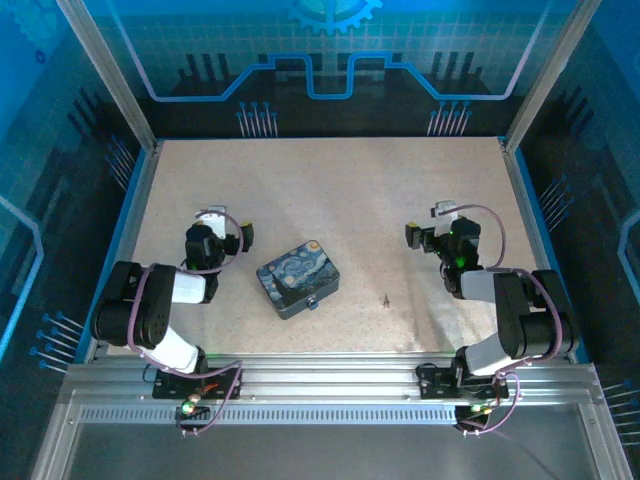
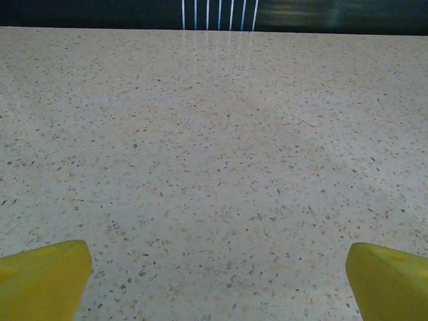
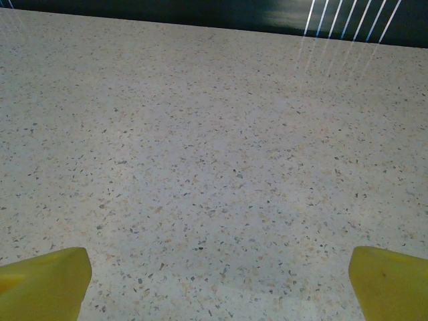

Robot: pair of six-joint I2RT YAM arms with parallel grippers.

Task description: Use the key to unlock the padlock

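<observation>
In the top view the padlock (image 1: pixel 313 301) is a tiny dark metal piece at the front edge of the blue-and-yellow night-sky tin (image 1: pixel 297 275). The key (image 1: pixel 385 298) is a small dark sliver lying alone on the table, right of the tin. My left gripper (image 1: pixel 216 228) hovers left of the tin and my right gripper (image 1: pixel 436 225) is up and right of the key; both are well apart from them. In each wrist view the yellow fingertips (image 2: pixel 43 277) (image 3: pixel 43 281) stand wide apart over bare speckled table, so the left gripper (image 2: pixel 219 281) and right gripper (image 3: pixel 221 284) are open and hold nothing.
The speckled table (image 1: pixel 330 190) is walled by blue rims and aluminium posts (image 1: pixel 110 75). Bare tabletop stretches behind the tin and between the arms. The aluminium rail (image 1: pixel 330 385) runs along the near edge.
</observation>
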